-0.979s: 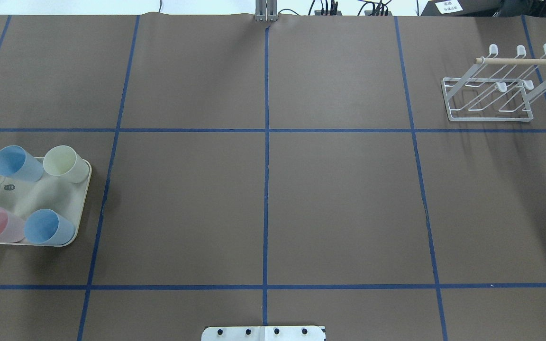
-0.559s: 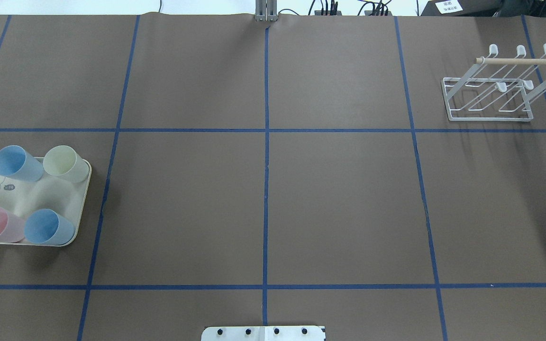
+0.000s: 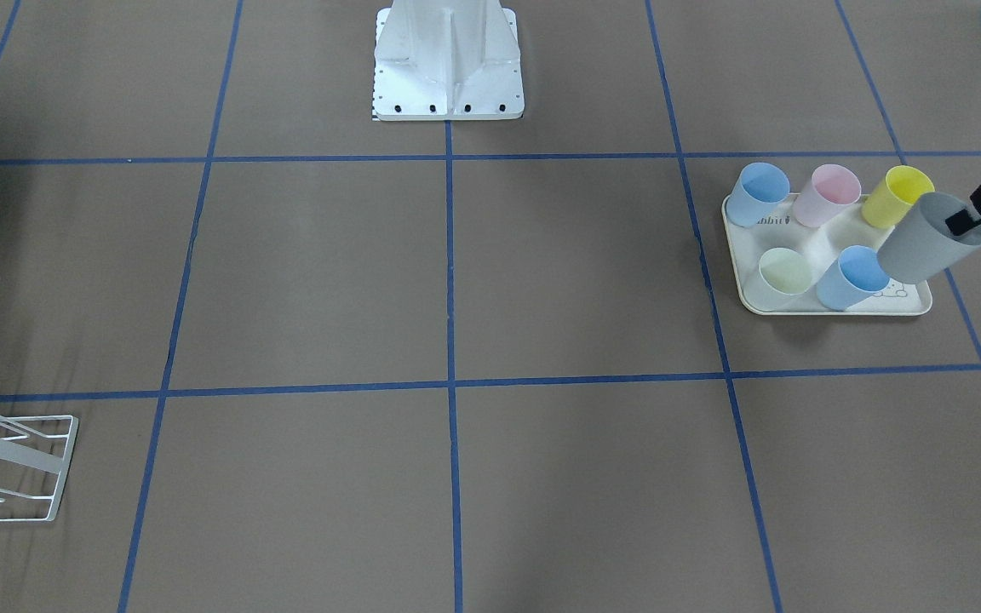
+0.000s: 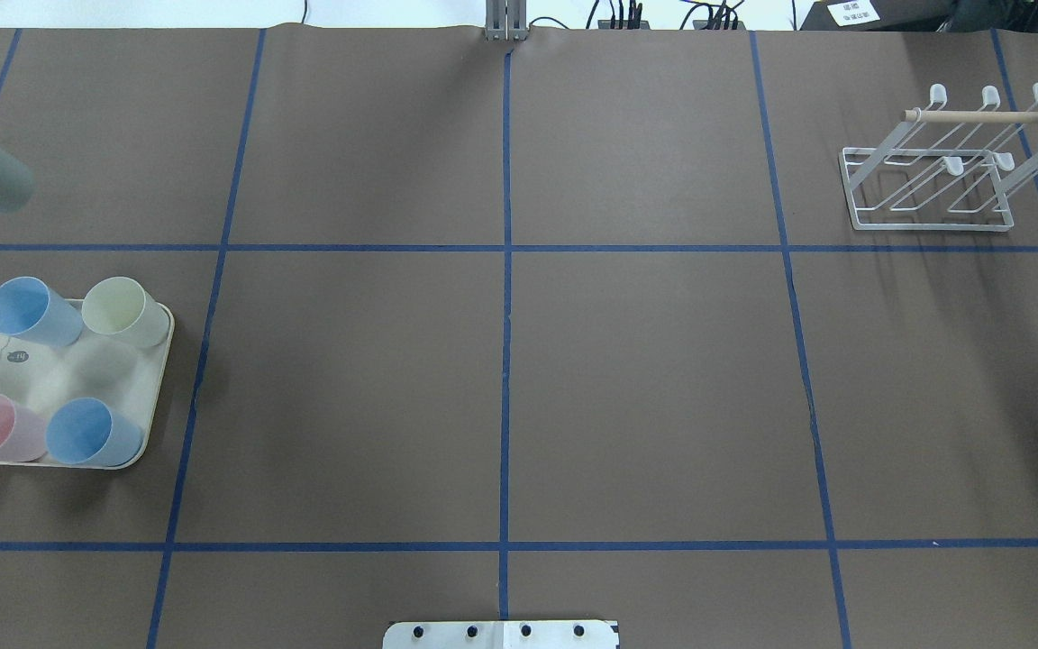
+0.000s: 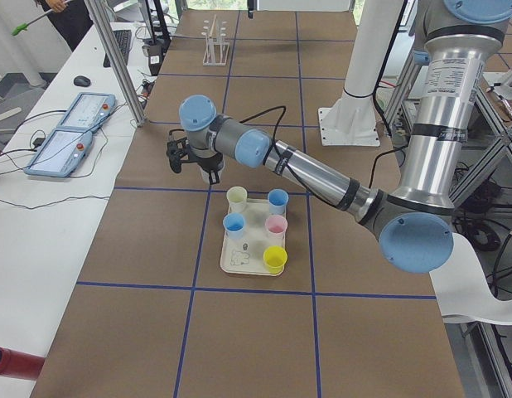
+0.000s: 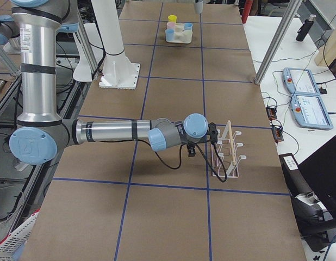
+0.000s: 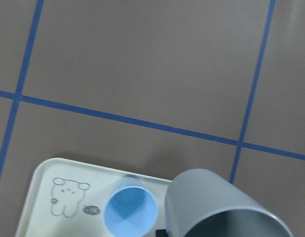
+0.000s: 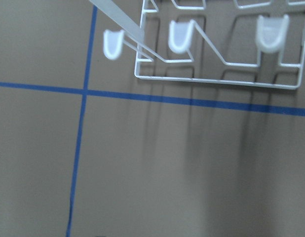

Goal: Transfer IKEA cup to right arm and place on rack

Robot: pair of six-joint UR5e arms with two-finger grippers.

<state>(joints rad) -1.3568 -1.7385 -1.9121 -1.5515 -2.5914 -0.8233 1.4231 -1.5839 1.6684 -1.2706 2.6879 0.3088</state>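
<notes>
Grey cup (image 3: 925, 243) now aloft, off tray (image 3: 733, 247)

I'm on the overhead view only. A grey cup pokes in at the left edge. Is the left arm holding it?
Observer: Yes. The left arm's jaws pinch the grey cup by its rim, as seen from the front.
Operator: How many cups are on the tray?
Observer: Five. A yellow cup stands in the corner of the tray that your frame all but cuts off.
Operator: And the right arm?
Observer: From the right side, the right arm is stretched low, its wrist beside the rack.
</notes>
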